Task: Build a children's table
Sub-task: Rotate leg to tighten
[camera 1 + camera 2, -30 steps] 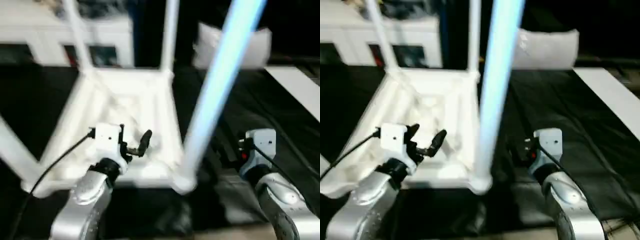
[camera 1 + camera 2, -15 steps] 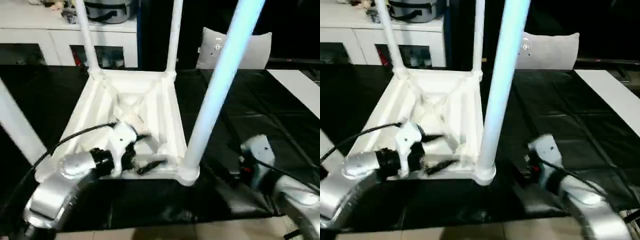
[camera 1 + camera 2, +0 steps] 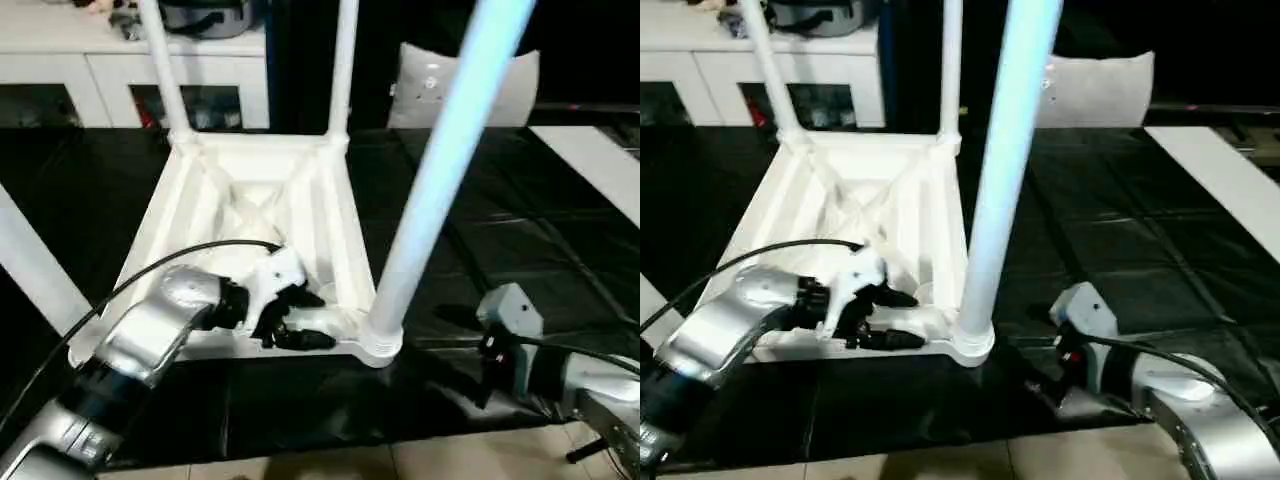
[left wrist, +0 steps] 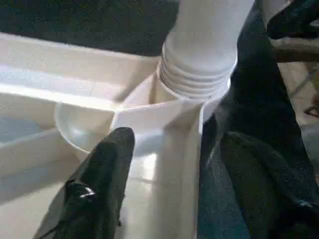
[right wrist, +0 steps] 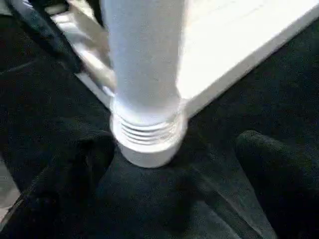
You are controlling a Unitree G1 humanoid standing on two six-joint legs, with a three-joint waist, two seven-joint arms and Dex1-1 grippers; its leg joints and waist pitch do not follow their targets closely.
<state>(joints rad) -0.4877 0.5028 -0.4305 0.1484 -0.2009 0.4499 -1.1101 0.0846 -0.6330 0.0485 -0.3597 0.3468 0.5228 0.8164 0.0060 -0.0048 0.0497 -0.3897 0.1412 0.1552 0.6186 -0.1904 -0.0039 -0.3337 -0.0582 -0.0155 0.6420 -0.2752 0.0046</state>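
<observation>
Top (image 3: 250, 200): upside down on black mat (image 3: 480, 240), ribbed underside up.
Legs: standing up from corner sockets; near right leg (image 3: 440, 170) seated in its threaded socket.
Left pincer (image 3: 295, 320): over top's near rim, fingers (image 4: 99, 184) astride the rim wall beside that socket, parted, not clamped.
Right pincer (image 5: 164, 199): low on mat, wide open, facing the leg base, holding nothing.
Pillow (image 3: 460, 85): behind, apart.

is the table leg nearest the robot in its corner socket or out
In. The long white tapered tube leg stands upright, its ribbed end seated in the round corner socket of the upturned white plastic top.
</observation>
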